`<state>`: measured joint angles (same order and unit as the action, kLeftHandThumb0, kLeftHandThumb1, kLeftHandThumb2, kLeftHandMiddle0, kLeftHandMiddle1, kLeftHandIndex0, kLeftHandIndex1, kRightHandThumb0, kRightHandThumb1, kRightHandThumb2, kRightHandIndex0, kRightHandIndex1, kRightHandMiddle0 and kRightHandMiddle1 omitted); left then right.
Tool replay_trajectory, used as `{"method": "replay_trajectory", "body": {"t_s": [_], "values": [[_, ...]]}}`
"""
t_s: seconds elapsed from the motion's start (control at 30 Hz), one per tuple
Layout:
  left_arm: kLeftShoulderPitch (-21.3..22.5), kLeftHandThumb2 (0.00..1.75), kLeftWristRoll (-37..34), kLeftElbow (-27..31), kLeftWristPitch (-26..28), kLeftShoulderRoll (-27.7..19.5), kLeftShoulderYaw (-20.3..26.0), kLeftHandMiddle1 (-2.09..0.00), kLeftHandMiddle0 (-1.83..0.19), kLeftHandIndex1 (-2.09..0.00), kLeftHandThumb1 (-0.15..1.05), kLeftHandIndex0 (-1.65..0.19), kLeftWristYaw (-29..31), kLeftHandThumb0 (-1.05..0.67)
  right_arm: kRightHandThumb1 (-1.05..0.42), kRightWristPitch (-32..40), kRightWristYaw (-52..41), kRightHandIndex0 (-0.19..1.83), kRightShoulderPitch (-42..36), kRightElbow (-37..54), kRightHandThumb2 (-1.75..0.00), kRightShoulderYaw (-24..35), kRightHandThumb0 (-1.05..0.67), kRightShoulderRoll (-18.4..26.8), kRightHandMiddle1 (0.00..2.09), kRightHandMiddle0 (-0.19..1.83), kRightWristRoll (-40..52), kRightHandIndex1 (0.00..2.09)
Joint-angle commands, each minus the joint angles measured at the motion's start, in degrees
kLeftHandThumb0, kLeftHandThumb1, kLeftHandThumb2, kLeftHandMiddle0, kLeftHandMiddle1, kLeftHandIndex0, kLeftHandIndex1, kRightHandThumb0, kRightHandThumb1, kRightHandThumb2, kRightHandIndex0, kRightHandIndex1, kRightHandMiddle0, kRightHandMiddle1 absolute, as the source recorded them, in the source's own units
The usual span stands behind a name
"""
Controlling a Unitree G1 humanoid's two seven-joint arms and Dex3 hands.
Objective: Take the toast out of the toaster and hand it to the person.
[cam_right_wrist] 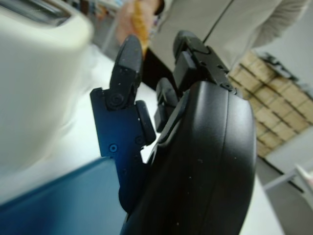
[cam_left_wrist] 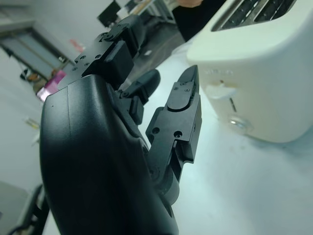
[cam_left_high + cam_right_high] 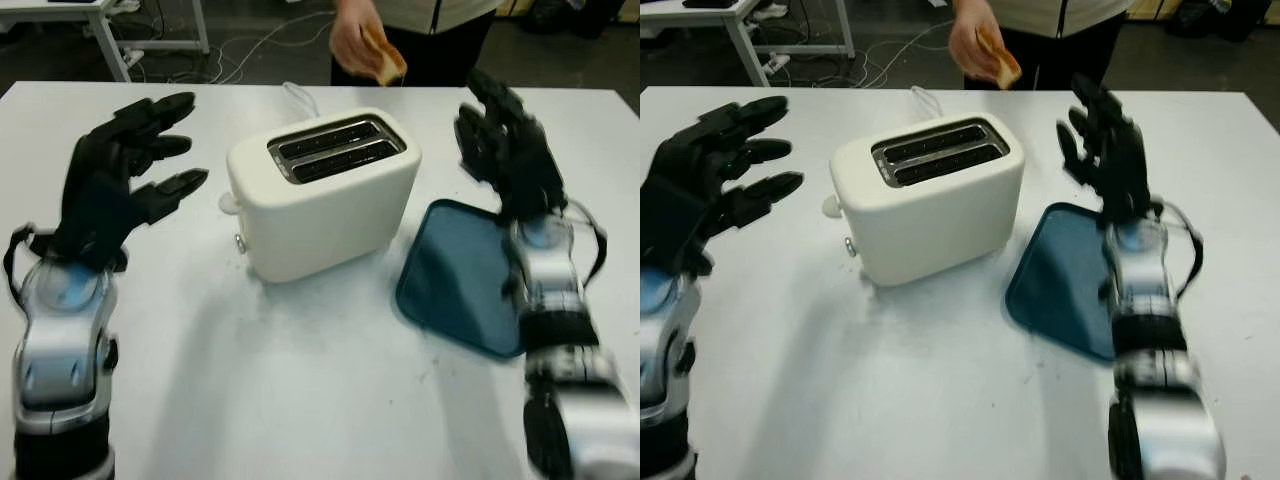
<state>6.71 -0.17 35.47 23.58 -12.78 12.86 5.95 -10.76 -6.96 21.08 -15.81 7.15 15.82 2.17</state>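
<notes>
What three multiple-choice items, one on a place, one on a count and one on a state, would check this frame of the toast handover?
1. Where is the toast?
A. In the toaster's front slot
B. In the person's hand beyond the table's far edge
C. On the blue tray

2. How many slots does the toaster have on top?
A. One
B. Two
C. Four

3. What are the robot's hands holding?
A. The left hand grips the toaster
B. The right hand grips the toast
C. Nothing; both are open

Answers:
1. B: the person's hand holds the toast behind the toaster.
2. B: two parallel dark slots show, both without bread.
3. C: the left hand is raised left of the toaster and the right hand is above the far end of the blue tray, neither grasping anything.
</notes>
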Motion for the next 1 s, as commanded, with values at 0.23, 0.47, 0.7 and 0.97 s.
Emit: {"method": "replay_trajectory", "body": {"t_s": [0.23,0.47,0.7,0.97], "values": [[-14.7,0.17,0.1,4.3,-9.5,6.4,-0.5,-0.6,-0.38,-0.04,0.92,-0.54,-3.7,-0.38,-0.92,4.0,-0.2,0.34,-23.5,25.6,-0.65,-4.3,-0.53,-7.5,0.02,0.33,2.9,0.02],[-20.1,0.24,0.0,2.5,-10.9,9.1,-4.1,-0.53,-0.41,-0.03,0.92,-0.54,-4.1,-0.36,-0.92,3.5,0.6,0.33,-30.2,28.4,-0.68,-7.9,-0.46,-11.8,0.0,0.32,2.7,0.01],[-22.7,0.26,0.1,-6.5,-18.3,14.4,-8.6,-0.47,-0.37,-0.01,0.92,-0.52,-6.3,-0.32,-0.92,5.5,3.5,0.28,-28.8,24.6,-0.66,-8.6,-0.5,-13.3,0.0,0.27,-0.8,0.0],[-20.8,0.24,3.6,-13.9,-24.3,17.3,-12.6,-0.44,-0.41,-0.02,0.92,-0.53,-10.7,-0.41,-0.92,9.9,4.0,0.26,-26.7,22.5,-0.61,-9.4,-0.51,-14.2,0.01,0.25,-1.1,0.01]]}}
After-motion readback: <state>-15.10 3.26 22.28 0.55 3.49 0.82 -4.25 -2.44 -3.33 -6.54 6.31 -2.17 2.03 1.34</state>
